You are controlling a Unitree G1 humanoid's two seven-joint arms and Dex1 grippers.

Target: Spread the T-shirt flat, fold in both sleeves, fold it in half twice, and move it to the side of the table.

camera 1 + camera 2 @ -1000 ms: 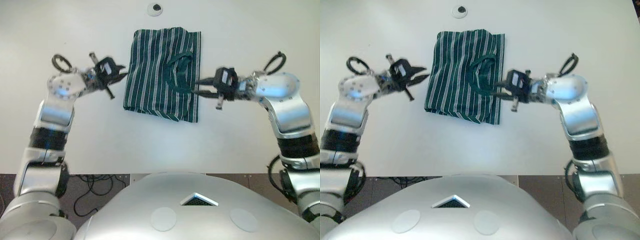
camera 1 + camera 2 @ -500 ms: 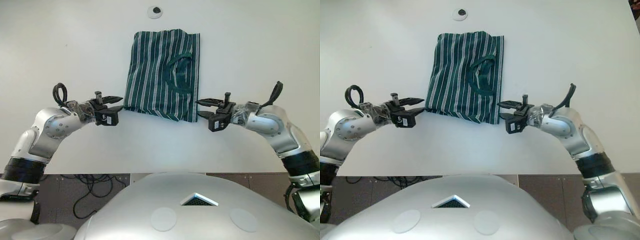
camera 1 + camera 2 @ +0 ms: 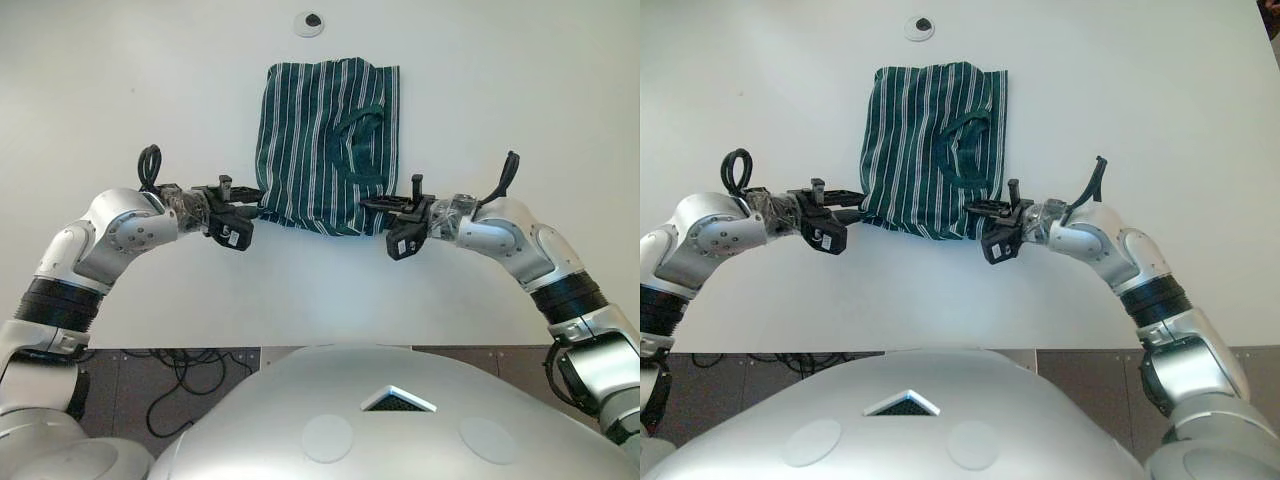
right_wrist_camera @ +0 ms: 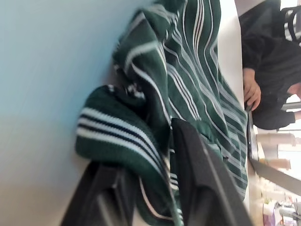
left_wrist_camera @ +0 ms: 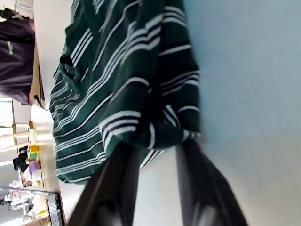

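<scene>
while it carries nothing much else, the white table (image 3: 520, 90) stretches out bare on every side of the t-shirt (image 3: 320, 140), which lies on it as a dark green, white-striped bundle folded into a rough upright rectangle. the t-shirt's far edge is fairly straight, its near edge runs a little uneven and rumpled, and its green collar (image 3: 362, 140) shows as a loop on the half toward the robot's right. both arms come in low over the tabletop toward the t-shirt's near edge, one from each side. the left gripper (image 3: 252, 194) sits at the t-shirt's near left corner; from the left wrist view its two dark fingers (image 5: 113, 188) stand apart, with the corner's striped hem just at their tips and reaching into the gap between them. the right gripper (image 3: 368, 204) sits at the t-shirt's near right corner; from the right wrist view its fingers (image 4: 197, 174) are also spread, a bunched fold of striped cloth lies between them, and a banded cuff drapes across one of them. neither pair looks pressed together on the fabric. beyond the t-shirt's far edge, just past its left half, a small round disc (image 3: 310, 20) with a dark centre sits in the tabletop.
</scene>
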